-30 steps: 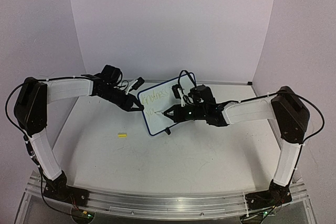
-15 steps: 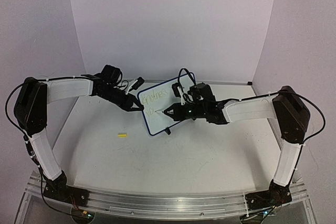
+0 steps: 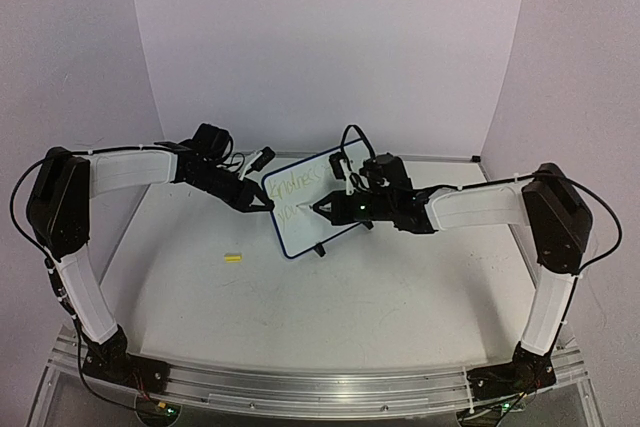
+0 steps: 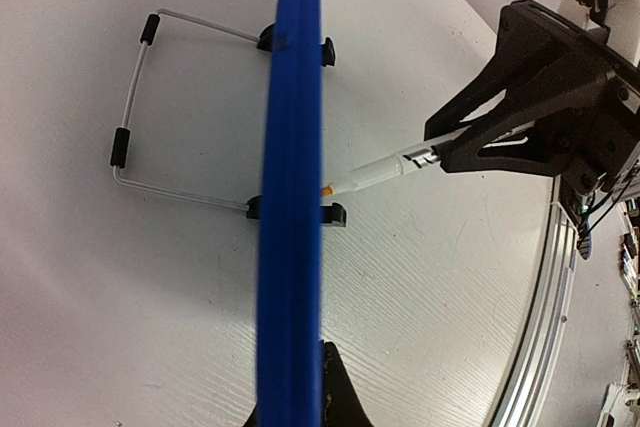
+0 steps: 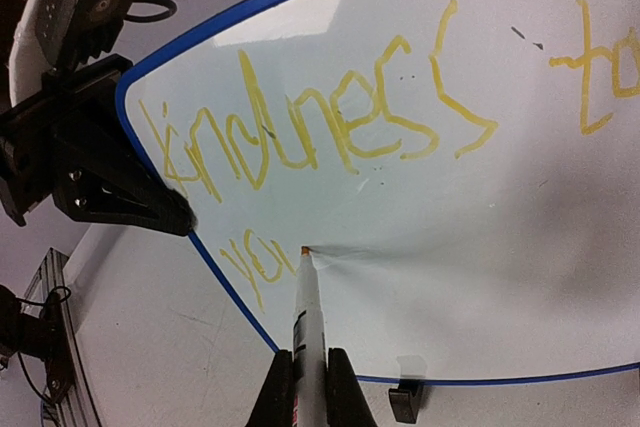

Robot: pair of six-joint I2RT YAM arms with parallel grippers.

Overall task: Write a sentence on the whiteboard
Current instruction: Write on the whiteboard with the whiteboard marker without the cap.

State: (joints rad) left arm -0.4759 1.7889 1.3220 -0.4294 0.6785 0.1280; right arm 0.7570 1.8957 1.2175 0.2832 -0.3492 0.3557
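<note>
Quick rundown. The whiteboard (image 3: 305, 231) is propped up toward the back of the tabletop (image 3: 350, 297), right between the two arms and leaning back a bit. From the left wrist view you see it edge-on, just the blue rim (image 4: 290, 197), with the wire stand (image 4: 121, 147) sticking out behind it and the little black clip feet (image 4: 335, 215) sitting on the surface.

The left end effector (image 3: 264, 204) is pressed together on the board's left edge, pinching the rim. You can see its black fingers (image 5: 150, 209) clamped there from the other wrist camera too.

The right end effector (image 3: 322, 208) is pinching a marker (image 5: 308, 317), fingers squeezed tight on the barrel. The orange-ish tip is touching the board face (image 5: 480, 277).

The sentence (image 5: 330, 127) is in yellow-green ink, two lines. The top line reads something like "kindness", then what looks like "to" running off the right side of the frame. The second line has "you" down near the left edge, and the marker tip sits just to the right of that word. In the top view the writing (image 3: 297, 187) is pretty faint.

There's also a small yellow bit (image 3: 233, 258) lying on the tabletop, left of the board and well apart from it.
</note>
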